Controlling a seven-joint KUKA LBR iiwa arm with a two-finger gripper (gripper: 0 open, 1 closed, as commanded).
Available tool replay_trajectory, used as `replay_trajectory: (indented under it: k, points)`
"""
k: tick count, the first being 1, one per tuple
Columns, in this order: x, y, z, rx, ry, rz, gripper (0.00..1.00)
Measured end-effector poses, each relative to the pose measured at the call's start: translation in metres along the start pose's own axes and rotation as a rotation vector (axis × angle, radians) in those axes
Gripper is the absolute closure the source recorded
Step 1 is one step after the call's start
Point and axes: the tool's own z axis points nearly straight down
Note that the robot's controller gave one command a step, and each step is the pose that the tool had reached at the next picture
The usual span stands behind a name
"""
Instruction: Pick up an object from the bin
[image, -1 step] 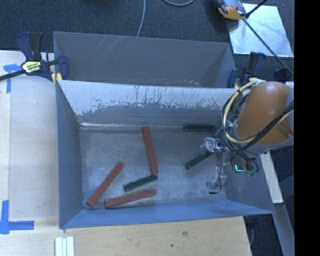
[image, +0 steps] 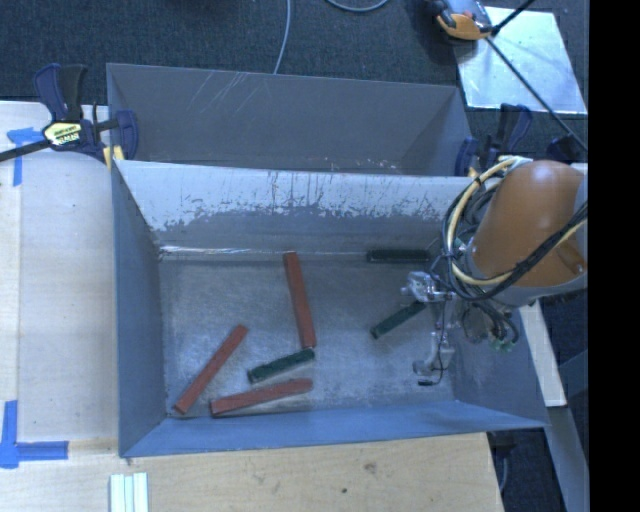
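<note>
My gripper (image: 434, 368) hangs low over the right end of the bin floor, close to the right wall. Just to its left lies a short dark green stick (image: 397, 321), slanted, its upper end near the gripper's body; I see nothing held. A longer dark stick (image: 399, 256) lies flat along the foot of the back wall, above and left of the gripper.
Further left, a red-brown stick (image: 299, 299) stands nearly straight up the view at mid-floor. Below it lie a dark green stick (image: 281, 366) and a red-brown stick (image: 261, 397). Another red-brown stick (image: 211, 369) slants toward the front left corner.
</note>
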Motion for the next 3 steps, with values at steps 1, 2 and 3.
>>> replay_trajectory:
  k: [1,2,3]
  points:
    - [-0.053,-0.011,0.052,0.002,-0.009,-0.129,0.0]
    - [-0.064,-0.016,0.069,0.0,-0.002,-0.12,0.0]
    - [-0.061,-0.025,0.07,0.0,0.001,-0.16,0.0]
